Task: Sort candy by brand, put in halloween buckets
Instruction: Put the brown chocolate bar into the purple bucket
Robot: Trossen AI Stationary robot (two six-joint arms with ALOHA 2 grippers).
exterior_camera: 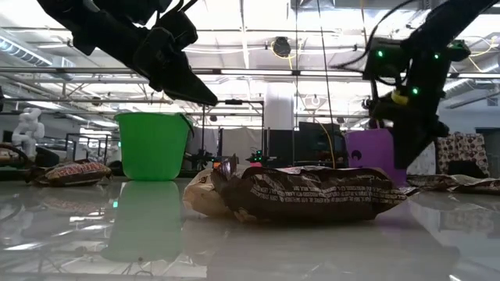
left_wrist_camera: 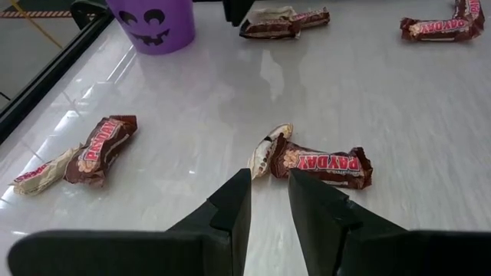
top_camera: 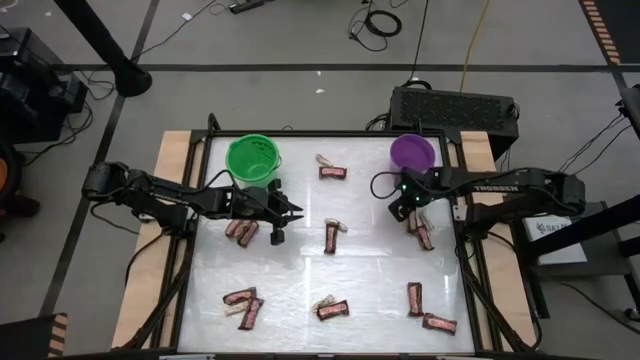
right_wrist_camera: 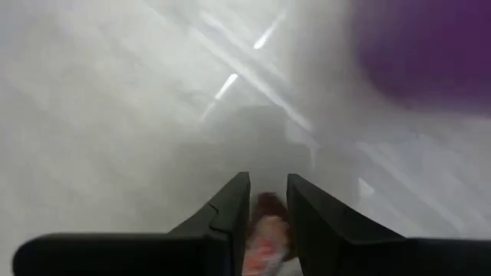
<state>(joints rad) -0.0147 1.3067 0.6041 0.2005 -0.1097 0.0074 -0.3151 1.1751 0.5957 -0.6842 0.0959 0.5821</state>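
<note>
Dark red-brown candy bars point(top_camera: 331, 237) and pale pieces point(top_camera: 323, 159) lie scattered on the white table point(top_camera: 370, 270), and at three o'clock, just below the purple bucket point(top_camera: 411, 152), the right gripper point(right_wrist_camera: 268, 218) is above one reddish candy point(right_wrist_camera: 267, 230), its narrow fingers empty, while the left gripper point(left_wrist_camera: 268, 201), slightly parted, holds nothing near the green bucket point(top_camera: 251, 157).

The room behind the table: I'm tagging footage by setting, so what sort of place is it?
Probably a robotics lab or workshop: exposed ceiling beams, cables on the floor, and another rig in the background.

Two buckets, one green point(top_camera: 252, 157) and one purple point(top_camera: 412, 152); roughly nine red-brown bars point(top_camera: 333, 310); two arms.
</note>
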